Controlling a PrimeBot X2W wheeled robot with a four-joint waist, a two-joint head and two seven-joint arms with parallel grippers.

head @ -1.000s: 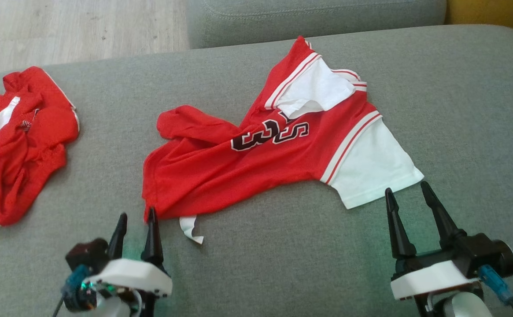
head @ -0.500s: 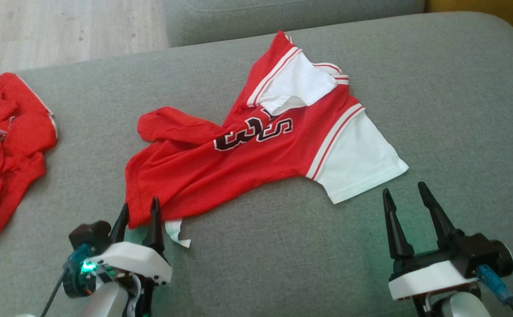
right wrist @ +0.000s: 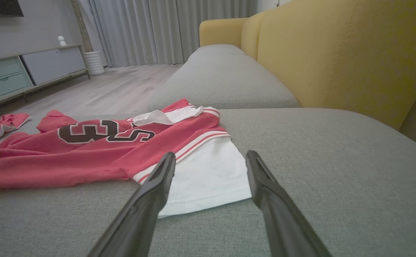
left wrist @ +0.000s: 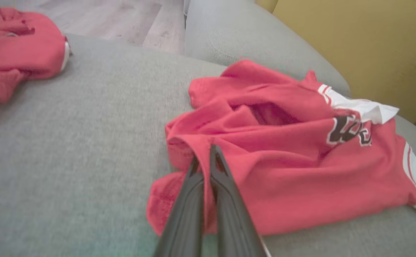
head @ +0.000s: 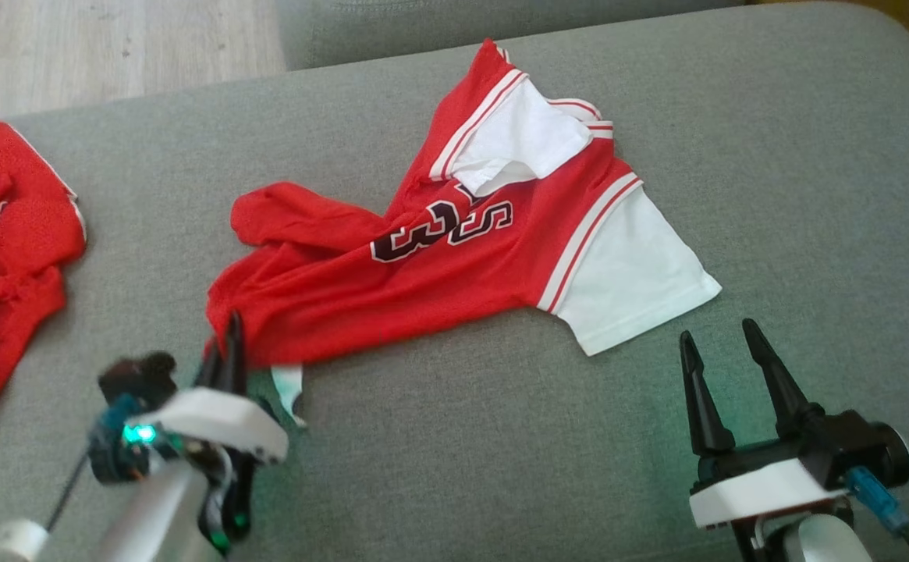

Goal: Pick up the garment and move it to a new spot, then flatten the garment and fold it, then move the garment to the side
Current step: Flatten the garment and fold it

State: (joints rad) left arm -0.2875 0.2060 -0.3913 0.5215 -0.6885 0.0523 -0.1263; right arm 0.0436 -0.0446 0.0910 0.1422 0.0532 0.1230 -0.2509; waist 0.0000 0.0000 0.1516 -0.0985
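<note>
The garment (head: 438, 273), crumpled mid-cushion on the sofa (head: 797, 156), is pinched at its near red hem by the left gripper (head: 229, 332), so the white sleeve (head: 641, 273) should be taken by the right gripper (head: 715, 332) (jaws apart, just short) before lifting.

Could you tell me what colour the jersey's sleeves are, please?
The sleeves are white, clearest in the head view.

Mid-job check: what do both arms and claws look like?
The left claw and right claw each have two long, tapered black fingers on a black base, capped by a white shell, on a pale forearm. A blue cable plug juts beside the right one; a green light glows on the left.
</note>
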